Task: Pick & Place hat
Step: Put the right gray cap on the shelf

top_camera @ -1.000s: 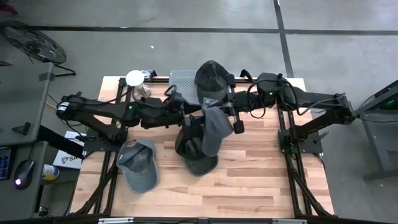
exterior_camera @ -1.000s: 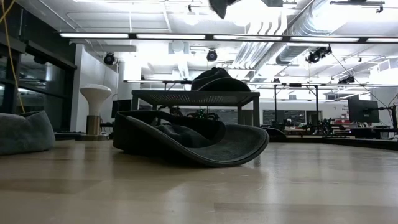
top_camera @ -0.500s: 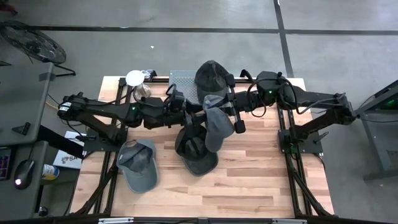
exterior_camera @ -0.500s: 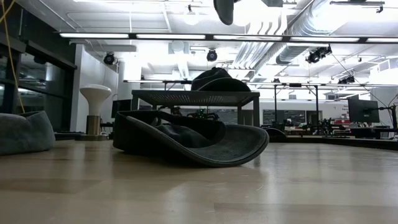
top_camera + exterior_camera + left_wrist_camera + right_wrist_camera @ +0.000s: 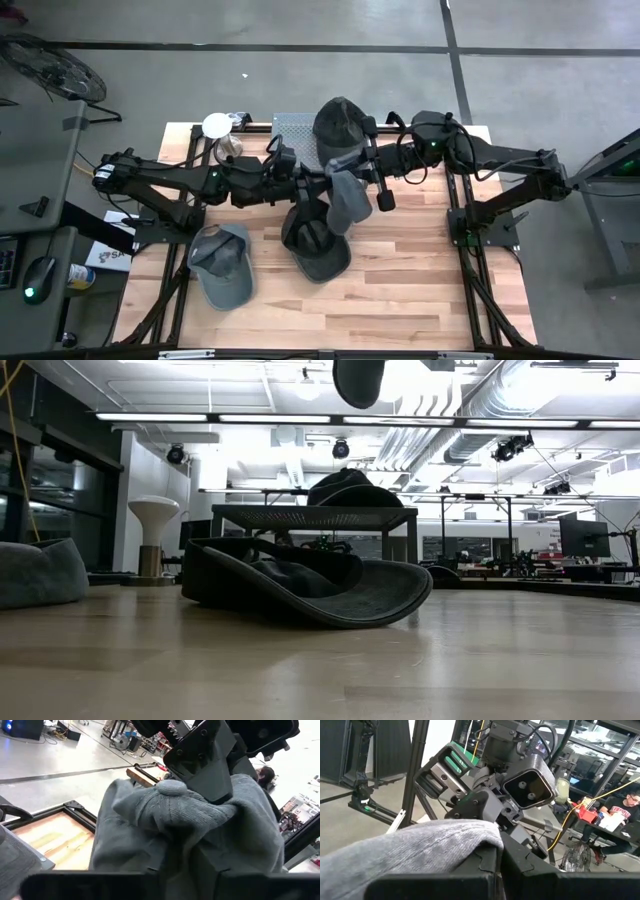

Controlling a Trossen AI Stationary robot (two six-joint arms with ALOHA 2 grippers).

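Two matte-black jointed arms (image 5: 190, 180), looped black cables, boxy grey wrist camera housing (image 5: 530, 787), green-striped clamp

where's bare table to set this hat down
Bare wood of the table spans the near right, beside the dark upturned cap; also between it and the grey cap. The back middle is crowded: both pincers, hanging grey hat, mesh stand.

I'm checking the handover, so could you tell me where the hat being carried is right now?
In the high view, the grey hat hangs mid-table between the left gripper and right gripper, above the dark hat on the table.
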